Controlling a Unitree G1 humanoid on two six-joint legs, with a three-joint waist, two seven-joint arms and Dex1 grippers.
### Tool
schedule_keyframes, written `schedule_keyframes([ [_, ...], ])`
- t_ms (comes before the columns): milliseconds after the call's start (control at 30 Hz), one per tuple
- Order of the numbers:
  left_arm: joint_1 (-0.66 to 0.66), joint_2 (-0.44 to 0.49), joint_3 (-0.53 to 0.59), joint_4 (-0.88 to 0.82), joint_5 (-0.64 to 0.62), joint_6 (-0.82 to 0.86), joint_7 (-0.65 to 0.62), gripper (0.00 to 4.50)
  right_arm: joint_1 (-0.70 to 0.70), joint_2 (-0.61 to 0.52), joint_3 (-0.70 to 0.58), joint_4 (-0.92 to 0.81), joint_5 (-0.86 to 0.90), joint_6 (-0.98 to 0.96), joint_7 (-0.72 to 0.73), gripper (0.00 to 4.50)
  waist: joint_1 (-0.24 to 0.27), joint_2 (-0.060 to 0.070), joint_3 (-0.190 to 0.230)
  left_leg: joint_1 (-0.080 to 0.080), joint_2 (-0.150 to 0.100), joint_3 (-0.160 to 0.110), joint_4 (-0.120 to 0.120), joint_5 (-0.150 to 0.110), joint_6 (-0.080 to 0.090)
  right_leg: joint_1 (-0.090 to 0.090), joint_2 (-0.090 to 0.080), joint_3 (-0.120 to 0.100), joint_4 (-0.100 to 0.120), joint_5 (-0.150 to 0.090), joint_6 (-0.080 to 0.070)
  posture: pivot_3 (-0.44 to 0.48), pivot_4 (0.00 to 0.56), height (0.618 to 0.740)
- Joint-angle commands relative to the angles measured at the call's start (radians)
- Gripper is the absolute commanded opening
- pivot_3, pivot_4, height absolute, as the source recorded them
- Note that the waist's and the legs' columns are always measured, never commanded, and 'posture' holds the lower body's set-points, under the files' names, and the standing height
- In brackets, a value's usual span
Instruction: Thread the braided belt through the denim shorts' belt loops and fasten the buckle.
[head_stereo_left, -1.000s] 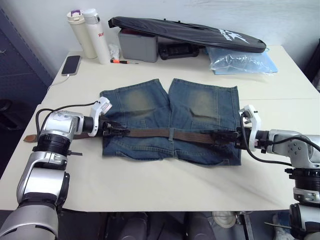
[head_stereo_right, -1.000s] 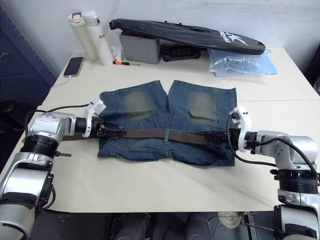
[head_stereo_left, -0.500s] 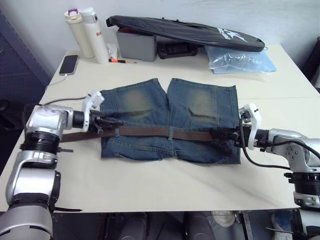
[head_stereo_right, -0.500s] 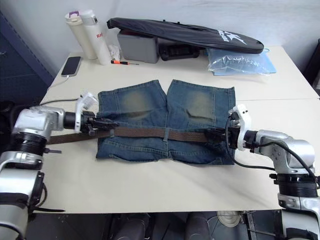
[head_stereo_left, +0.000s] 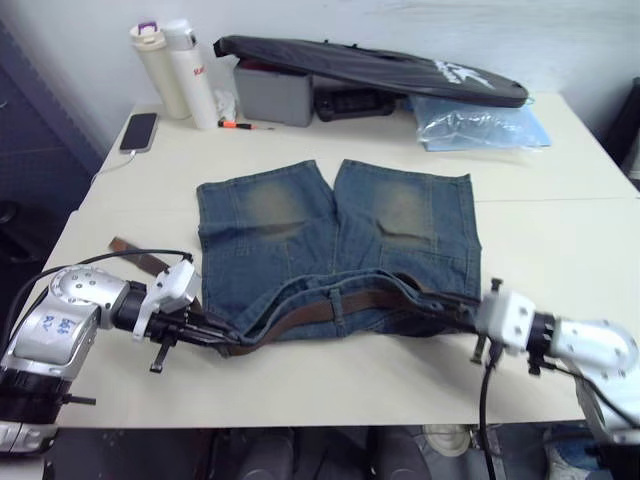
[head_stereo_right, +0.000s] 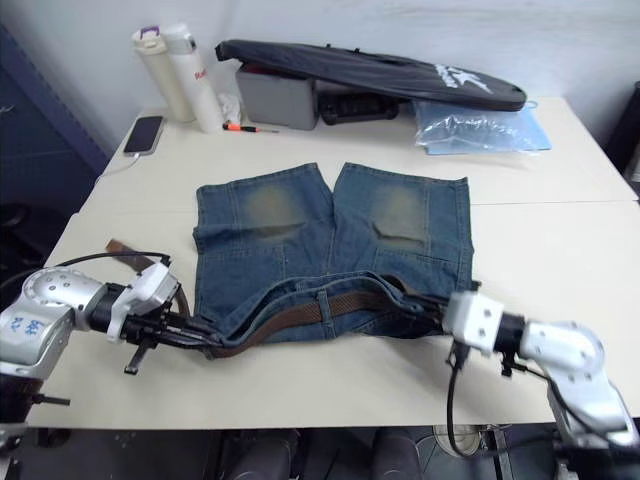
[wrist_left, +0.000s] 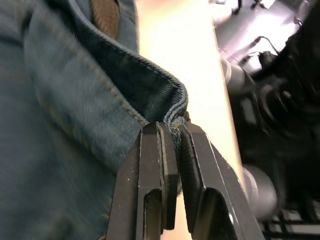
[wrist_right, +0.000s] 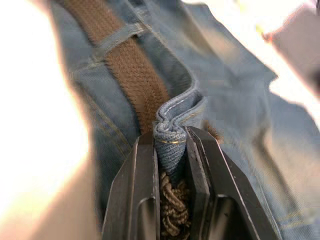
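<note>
The denim shorts (head_stereo_left: 335, 215) lie mid-table with the legs pointing away, and the waistband is pulled up and bowed toward the front edge. The braided belt (head_stereo_left: 315, 310) runs along the waistband under a belt loop (head_stereo_left: 336, 299). Its dark leather end (head_stereo_left: 132, 250) trails on the table at the left. My left gripper (head_stereo_left: 213, 337) is shut on the waistband's left corner (wrist_left: 172, 125). My right gripper (head_stereo_left: 462, 318) is shut on the right corner, pinching a denim fold (wrist_right: 170, 142) with belt braid (wrist_right: 170, 205) just under it. The buckle is hidden.
Along the back edge stand two white bottles (head_stereo_left: 172, 68), a phone (head_stereo_left: 139, 131), an orange screwdriver (head_stereo_left: 238, 124), a grey box (head_stereo_left: 272, 92), a long black bag (head_stereo_left: 370, 68) and a clear blue plastic bag (head_stereo_left: 480, 128). The table's front edge (head_stereo_left: 320, 415) is close below both grippers.
Both grippers have pulled back toward the table's front edge, dragging the waistband and belt with them. The waistband has gone from lying flat to raised and bowed.
</note>
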Motion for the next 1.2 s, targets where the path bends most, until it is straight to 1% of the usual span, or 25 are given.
schedule_keyframes([
  [33, 0.066, 0.026, 0.01, -0.039, 0.016, -0.119, -0.057, 0.0, 0.087, 0.017, 0.001, 0.069, -0.102, -0.358, -0.03, 0.26, 0.006, 0.0, 0.0, 0.0, 0.0, 0.001, 0.001, 0.0, 0.0, 0.0, 0.001, 0.001, -0.001, 0.001, -0.002, 0.0, 0.15, 0.74],
  [167, 0.145, 0.057, 0.0, -0.026, 0.044, -0.18, -0.052, 0.0, 0.138, 0.007, -0.01, 0.248, -0.221, -0.65, -0.105, 0.26, 0.006, 0.0, 0.0, 0.001, 0.005, 0.007, 0.002, -0.005, 0.001, 0.001, 0.005, 0.005, -0.008, 0.003, -0.007, 0.0, 0.15, 0.74],
  [200, 0.161, 0.069, -0.004, -0.01, 0.059, -0.199, -0.051, 0.0, 0.145, -0.004, -0.014, 0.287, -0.241, -0.696, -0.123, 0.26, 0.006, 0.0, 0.0, 0.001, 0.008, 0.008, 0.002, -0.007, 0.004, 0.001, 0.007, 0.006, -0.008, 0.004, -0.009, 0.0, 0.15, 0.74],
  [267, 0.181, 0.085, -0.008, 0.012, 0.066, -0.223, -0.053, 0.0, 0.153, -0.028, -0.012, 0.345, -0.271, -0.757, -0.16, 0.26, 0.004, 0.001, -0.001, 0.002, 0.012, 0.009, 0.002, -0.01, 0.002, 0.0, 0.012, 0.007, -0.008, 0.003, -0.013, 0.0, 0.15, 0.74],
  [400, 0.207, 0.109, -0.012, 0.073, 0.069, -0.249, -0.065, 0.0, 0.154, -0.081, -0.003, 0.436, -0.342, -0.817, -0.22, 0.26, 0.005, 0.001, -0.001, 0.003, 0.016, 0.011, 0.002, -0.011, -0.003, 0.0, 0.016, 0.008, -0.002, -0.002, -0.019, 0.0, 0.15, 0.74],
  [467, 0.204, 0.11, -0.016, 0.091, 0.068, -0.248, -0.053, 0.0, 0.146, -0.096, 0.005, 0.452, -0.357, -0.816, -0.252, 0.26, 0.006, 0.001, -0.001, 0.004, 0.018, 0.011, 0.002, -0.011, -0.005, 0.0, 0.018, 0.009, -0.001, -0.003, -0.021, 0.0, 0.15, 0.74],
  [567, 0.194, 0.117, -0.023, 0.109, 0.047, -0.206, -0.057, 0.0, 0.128, -0.124, 0.02, 0.467, -0.368, -0.794, -0.297, 0.26, 0.007, 0.0, 0.0, 0.011, 0.022, 0.013, 0.003, -0.013, -0.007, 0.001, 0.021, 0.011, -0.001, -0.003, -0.022, 0.0, 0.15, 0.74],
  [600, 0.186, 0.122, -0.022, 0.111, 0.027, -0.167, -0.062, 0.75, 0.123, -0.137, 0.031, 0.472, -0.352, -0.794, -0.312, 1.06, 0.007, 0.0, 0.0, 0.013, 0.025, 0.015, 0.004, -0.015, -0.006, 0.001, 0.024, 0.014, -0.001, -0.003, -0.023, 0.0, 0.15, 0.74],
  [633, 0.178, 0.132, -0.021, 0.107, -0.004, -0.113, -0.075, 0.95, 0.124, -0.158, 0.053, 0.474, -0.325, -0.786, -0.317, 1.27, 0.008, -0.001, 0.0, 0.013, 0.026, 0.016, 0.004, -0.015, -0.006, 0.001, 0.025, 0.015, -0.001, -0.003, -0.023, 0.0, 0.15, 0.74],
  [667, 0.169, 0.147, -0.018, 0.095, -0.046, -0.035, -0.089, 1.24, 0.128, -0.177, 0.066, 0.472, -0.302, -0.784, -0.326, 1.58, 0.008, -0.001, 0.001, 0.015, 0.028, 0.018, 0.004, -0.016, -0.007, 0.001, 0.027, 0.017, 0.0, -0.004, -0.023, 0.0, 0.15, 0.74],
  [700, 0.162, 0.168, -0.01, 0.077, -0.109, 0.069, -0.1, 1.67, 0.135, -0.194, 0.073, 0.465, -0.283, -0.784, -0.336, 2.02, 0.007, -0.001, 0.001, 0.016, 0.028, 0.02, 0.004, -0.017, -0.006, 0.001, 0.028, 0.019, 0.0, -0.004, -0.024, 0.0, 0.15, 0.74],
  [733, 0.156, 0.201, -0.004, 0.062, -0.187, 0.165, -0.108, 1.99, 0.146, -0.211, 0.075, 0.452, -0.265, -0.786, -0.349, 2.39, 0.007, -0.002, 0.001, 0.016, 0.029, 0.021, 0.004, -0.018, -0.005, 0.001, 0.028, 0.02, 0.001, -0.004, -0.024, 0.0, 0.15, 0.74],
  [767, 0.154, 0.229, 0.0, 0.052, -0.241, 0.224, -0.111, 2.36, 0.159, -0.225, 0.075, 0.439, -0.251, -0.788, -0.361, 2.8, 0.007, -0.003, 0.002, 0.017, 0.03, 0.022, 0.004, -0.02, -0.003, 0.001, 0.029, 0.022, 0.001, -0.004, -0.025, 0.0, 0.15, 0.74],
  [833, 0.164, 0.331, -0.005, 0.042, -0.38, 0.303, -0.113, 3.11, 0.205, -0.259, 0.075, 0.373, -0.199, -0.763, -0.377, 3.62, 0.006, -0.004, 0.002, 0.017, 0.031, 0.024, 0.004, -0.021, -0.003, 0.001, 0.03, 0.024, 0.003, -0.005, -0.026, 0.0, 0.15, 0.74],
  [867, 0.176, 0.402, -0.015, 0.038, -0.471, 0.339, -0.113, 3.47, 0.233, -0.277, 0.074, 0.293, -0.167, -0.736, -0.385, 4.01, 0.006, -0.006, 0.003, 0.018, 0.031, 0.024, 0.004, -0.022, -0.003, 0.0, 0.03, 0.025, 0.004, -0.006, -0.027, 0.0, 0.15, 0.74],
  [900, 0.178, 0.451, -0.021, 0.045, -0.544, 0.361, -0.113, 3.84, 0.257, -0.298, 0.076, 0.203, -0.125, -0.691, -0.391, 4.45, 0.006, -0.007, 0.004, 0.017, 0.031, 0.025, 0.005, -0.022, -0.003, -0.002, 0.031, 0.026, 0.006, -0.007, -0.027, 0.0, 0.15, 0.74],
  [933, 0.16, 0.47, -0.023, 0.064, -0.588, 0.38, -0.113, 4.3, 0.27, -0.317, 0.075, 0.105, -0.078, -0.628, -0.399, 4.5, 0.006, -0.008, 0.004, 0.017, 0.033, 0.025, 0.005, -0.023, -0.003, -0.002, 0.032, 0.027, 0.007, -0.008, -0.028, 0.0, 0.15, 0.74],
  [967, 0.131, 0.47, -0.027, 0.089, -0.609, 0.389, -0.113, 4.48, 0.269, -0.333, 0.07, 0.023, -0.039, -0.568, -0.407, 4.5, 0.006, -0.007, 0.005, 0.017, 0.034, 0.027, 0.006, -0.024, -0.004, -0.001, 0.033, 0.028, 0.007, -0.009, -0.029, 0.0, 0.15, 0.74],
  [1067, 0.029, 0.439, -0.037, 0.142, -0.64, 0.408, -0.113, 4.48, 0.229, -0.351, 0.061, -0.125, 0.045, -0.396, -0.416, 4.5, 0.003, -0.006, 0.004, 0.018, 0.034, 0.029, 0.008, -0.028, -0.004, 0.0, 0.034, 0.03, 0.008, -0.01, -0.029, 0.0, 0.15, 0.74],
  [1133, -0.071, 0.382, -0.026, 0.167, -0.63, 0.437, -0.112, 4.48, 0.145, -0.355, 0.081, -0.196, 0.105, -0.228, -0.417, 4.5, 0.004, -0.003, 0.004, 0.018, 0.035, 0.03, 0.009, -0.028, -0.004, 0.0, 0.035, 0.031, 0.008, -0.01, -0.03, 0.0, 0.15, 0.74],
  [1167, -0.125, 0.34, -0.022, 0.173, -0.599, 0.428, -0.069, 4.48, 0.09, -0.358, 0.108, -0.218, 0.15, -0.095, -0.415, 4.5, 0.007, -0.003, 0.004, 0.018, 0.036, 0.03, 0.01, -0.028, -0.004, -0.001, 0.036, 0.031, 0.008, -0.01, -0.03, 0.0, 0.15, 0.74],
  [1200, -0.169, 0.293, -0.027, 0.175, -0.547, 0.4, 0.0, 4.48, 0.036, -0.359, 0.136, -0.23, 0.2, 0.053, -0.414, 4.5, 0.007, -0.003, 0.004, 0.017, 0.037, 0.03, 0.01, -0.028, -0.004, -0.001, 0.036, 0.031, 0.008, -0.01, -0.031, 0.0, 0.15, 0.74],
])
